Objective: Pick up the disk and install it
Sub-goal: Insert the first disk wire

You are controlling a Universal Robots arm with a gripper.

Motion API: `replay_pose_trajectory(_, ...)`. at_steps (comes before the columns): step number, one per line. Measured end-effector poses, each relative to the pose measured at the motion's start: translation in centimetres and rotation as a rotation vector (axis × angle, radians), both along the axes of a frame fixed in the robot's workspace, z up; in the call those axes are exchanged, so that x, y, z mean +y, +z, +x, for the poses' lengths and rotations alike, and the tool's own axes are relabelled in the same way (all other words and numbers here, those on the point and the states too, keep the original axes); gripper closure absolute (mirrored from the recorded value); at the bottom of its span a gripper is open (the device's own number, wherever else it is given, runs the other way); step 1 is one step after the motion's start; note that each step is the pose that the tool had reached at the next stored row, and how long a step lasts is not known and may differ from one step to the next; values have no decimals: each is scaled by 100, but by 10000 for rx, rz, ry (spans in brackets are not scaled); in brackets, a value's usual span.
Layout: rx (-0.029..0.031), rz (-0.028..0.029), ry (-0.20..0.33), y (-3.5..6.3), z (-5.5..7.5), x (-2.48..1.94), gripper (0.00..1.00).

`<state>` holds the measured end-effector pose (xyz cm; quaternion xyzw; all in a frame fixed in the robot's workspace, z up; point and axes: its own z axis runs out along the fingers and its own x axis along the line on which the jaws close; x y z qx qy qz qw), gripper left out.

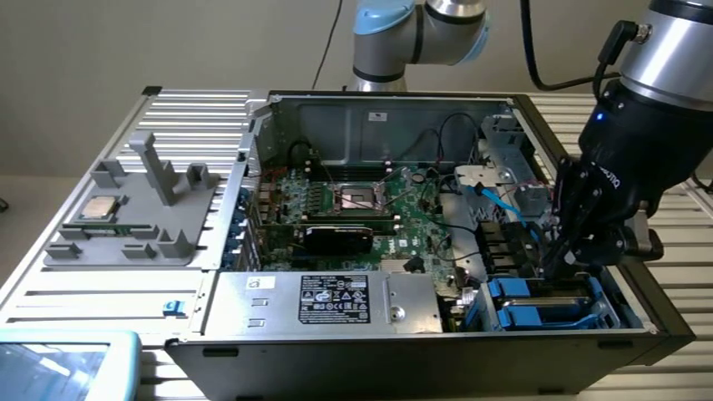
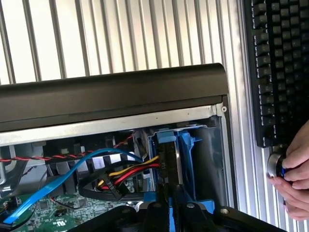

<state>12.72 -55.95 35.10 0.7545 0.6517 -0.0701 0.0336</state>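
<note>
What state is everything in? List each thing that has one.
computer case: side open, inside exposed.
disk: on edge, partly in the blue drive bay.
gripper: shut on the disk.
hand: fingers on a round knob.

PC case (image 1: pixel 624 334) open | grey tray (image 1: pixel 134 225) w/ chip (image 1: pixel 102 206) | keyboard (image 2: pixel 280 67)

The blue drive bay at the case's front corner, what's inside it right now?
The blue drive bay holds a disk on blue rails, with the tool down at it. The disk's lower part is hidden.
</note>
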Motion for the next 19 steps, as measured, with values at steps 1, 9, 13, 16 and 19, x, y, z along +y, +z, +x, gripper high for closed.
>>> replay_pose_trajectory(1,1,7,4,-6,0,0,84)
replay_pose_trajectory(9,1,24,144,-27,4,0,84)
replay_pose_trajectory(13,1,23,149,-27,4,0,84)
replay_pose_trajectory(16,1,27,162,-32,15,0,84)
replay_pose_trajectory(19,4,25,187,-44,32,0,84)
